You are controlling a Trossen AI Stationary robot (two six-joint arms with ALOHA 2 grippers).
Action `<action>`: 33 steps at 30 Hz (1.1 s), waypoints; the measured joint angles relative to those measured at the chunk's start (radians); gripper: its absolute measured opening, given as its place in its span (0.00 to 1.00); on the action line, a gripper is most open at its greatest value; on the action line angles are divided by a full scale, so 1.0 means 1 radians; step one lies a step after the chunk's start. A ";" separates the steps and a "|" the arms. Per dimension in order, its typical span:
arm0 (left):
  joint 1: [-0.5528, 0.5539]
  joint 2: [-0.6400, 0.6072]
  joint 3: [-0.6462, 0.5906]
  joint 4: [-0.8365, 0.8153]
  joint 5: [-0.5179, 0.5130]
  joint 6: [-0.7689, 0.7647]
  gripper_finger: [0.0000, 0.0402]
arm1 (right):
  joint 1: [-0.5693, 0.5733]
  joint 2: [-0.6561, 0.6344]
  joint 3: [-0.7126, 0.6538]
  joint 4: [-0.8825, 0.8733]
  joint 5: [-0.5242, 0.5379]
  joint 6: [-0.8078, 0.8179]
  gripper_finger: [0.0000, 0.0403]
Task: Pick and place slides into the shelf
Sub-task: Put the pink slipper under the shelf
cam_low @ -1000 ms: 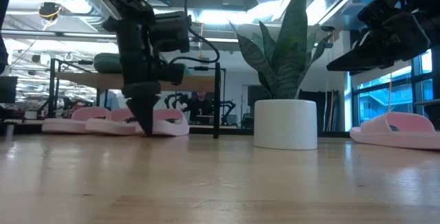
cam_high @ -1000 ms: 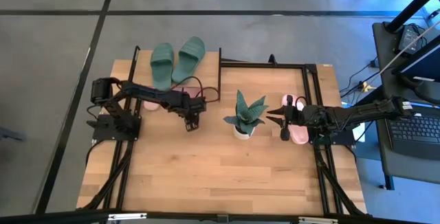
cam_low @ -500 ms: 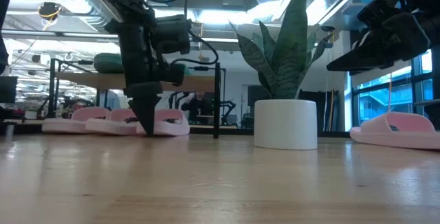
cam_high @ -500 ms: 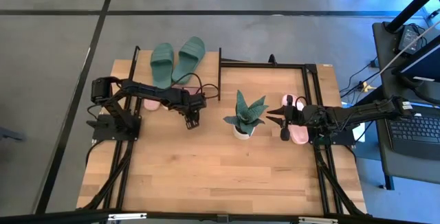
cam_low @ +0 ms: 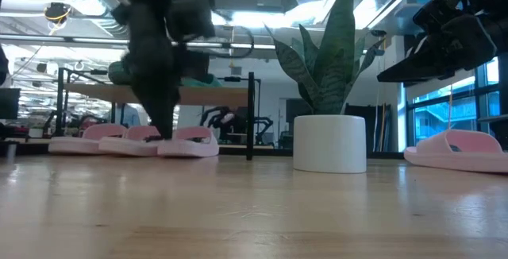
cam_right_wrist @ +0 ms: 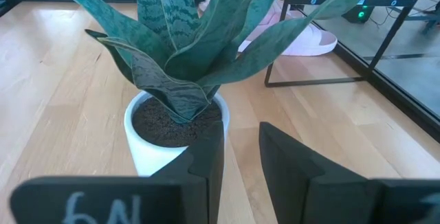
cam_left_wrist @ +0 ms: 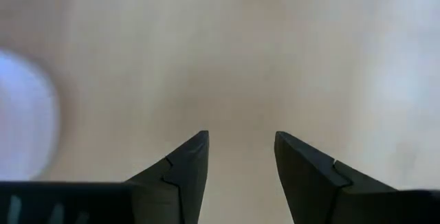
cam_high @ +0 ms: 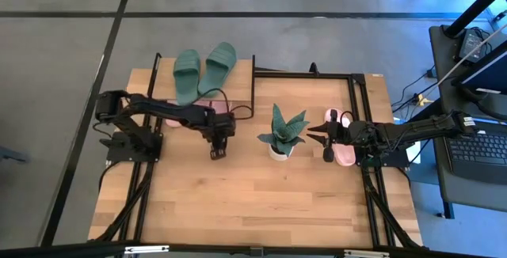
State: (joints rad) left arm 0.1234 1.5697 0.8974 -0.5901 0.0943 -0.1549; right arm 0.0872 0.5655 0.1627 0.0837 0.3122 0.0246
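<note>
Two dark green slides (cam_high: pixel 202 70) lie on top of the shelf (cam_low: pixel 226 94) at the table's far left. Pale pink slides (cam_low: pixel 186 144) lie on the table under the shelf, and they also show in the right wrist view (cam_right_wrist: pixel 302 37). Another pale pink slide (cam_high: pixel 342 152) lies at the right, partly hidden under my right arm. My left gripper (cam_high: pixel 215 152) points down over bare wood in front of the shelf, open and empty (cam_left_wrist: pixel 240 141). My right gripper (cam_high: pixel 323 142) is open and empty. It hangs raised above the right pink slide (cam_low: pixel 464 149), facing the plant.
A green spiky plant in a white pot (cam_high: pixel 280 134) stands mid-table between the two grippers, close in front of my right gripper (cam_right_wrist: pixel 240 138). A black metal frame (cam_high: pixel 352 92) runs along the table's far right. Bare wood (cam_high: pixel 253 202) fills the near half.
My left gripper has moved away from the shelf toward the table's near edge and a little to the left, still pointing down and empty. The slides and my right arm have stayed where they were.
</note>
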 joint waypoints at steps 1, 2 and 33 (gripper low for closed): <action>-0.005 -0.023 0.000 -0.002 0.036 0.011 0.40 | 0.000 0.000 0.000 0.000 0.000 -0.001 0.24; -0.009 -0.048 0.000 0.000 0.069 0.025 0.40 | 0.000 0.000 0.000 0.000 0.000 -0.001 0.24; -0.026 -0.690 -0.446 0.845 0.036 0.222 0.40 | 0.000 0.000 0.000 -0.007 0.000 0.023 0.24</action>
State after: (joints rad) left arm 0.0970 0.8796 0.4515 0.2549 0.1308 0.0671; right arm 0.0871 0.5652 0.1627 0.0769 0.3123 0.0480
